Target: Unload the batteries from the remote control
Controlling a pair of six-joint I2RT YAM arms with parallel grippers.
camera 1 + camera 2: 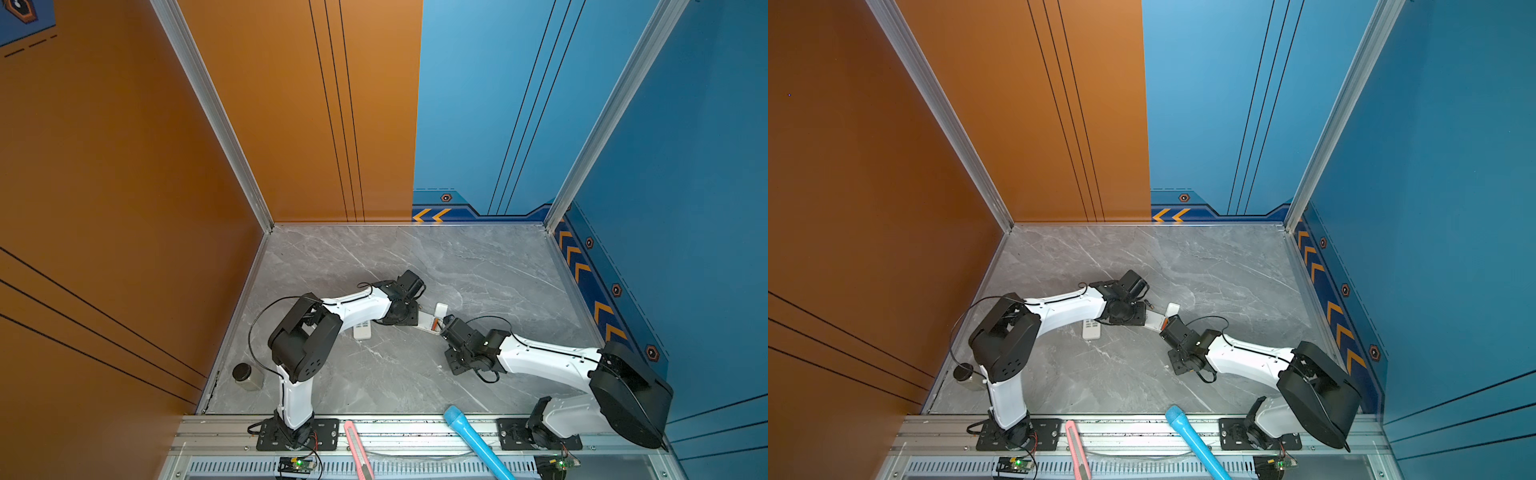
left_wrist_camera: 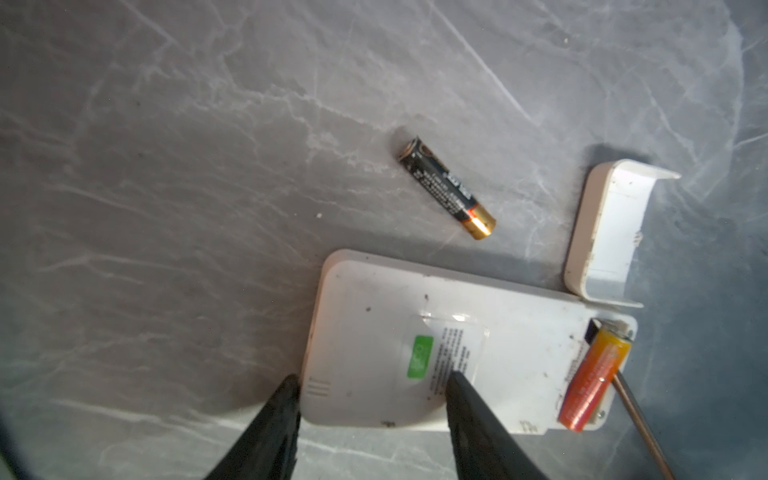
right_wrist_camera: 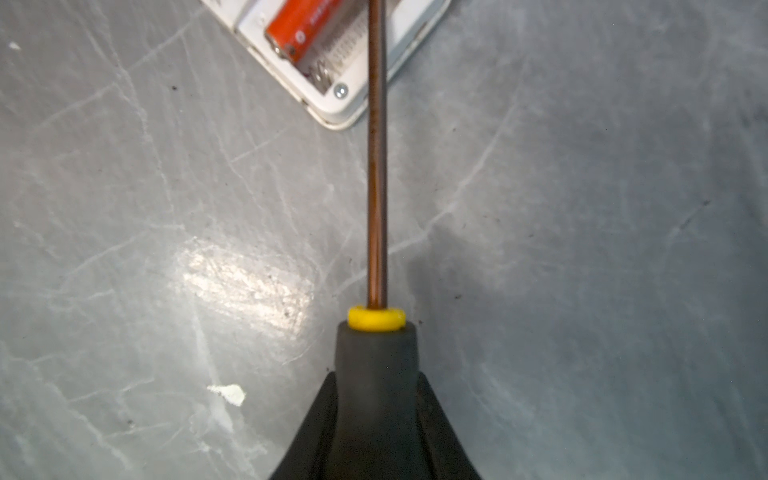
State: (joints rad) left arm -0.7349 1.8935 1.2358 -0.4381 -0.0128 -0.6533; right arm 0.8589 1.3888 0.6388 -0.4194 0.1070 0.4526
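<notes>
Right arm point(image 1: 540, 357): low reach from the near right base, forearm almost level, wrist tipped down toward the middle.
Right gripper point(image 3: 376, 399): fingers clamped on the screwdriver point(image 3: 377, 187) handle, shaft pointing away from the wrist.
Shaft end: over the open battery bay, along the empty slot just beside the red-orange battery point(image 2: 594, 378); exact tip contact can't tell.
Red-orange battery: still seated in the bay at one end of the remote point(image 2: 415, 332).
Step, likely: lever out this last seated battery.
How: get the tip under the nub end and nudge it toward its spring. Use a small slow lift so it rolls out and doesn't flick. Keep the shaft off the bare spring in the empty slot. The remote must stay pinned.
Remote: face down on the table point(image 2: 166, 208), cover off.
Left gripper point(image 2: 372, 376): fingers apart, one beside the remote's short end, one over its back; pressing or not, can't tell.
Left arm point(image 1: 353, 303): elbow high near the left base, forearm sloping across to the middle, wrist bent down over the remote.
Cover point(image 2: 606, 237): inside up, just beside the remote's bay end.
Black battery point(image 2: 446, 193): already out, loose on the table beyond the remote, apart from it.
</notes>
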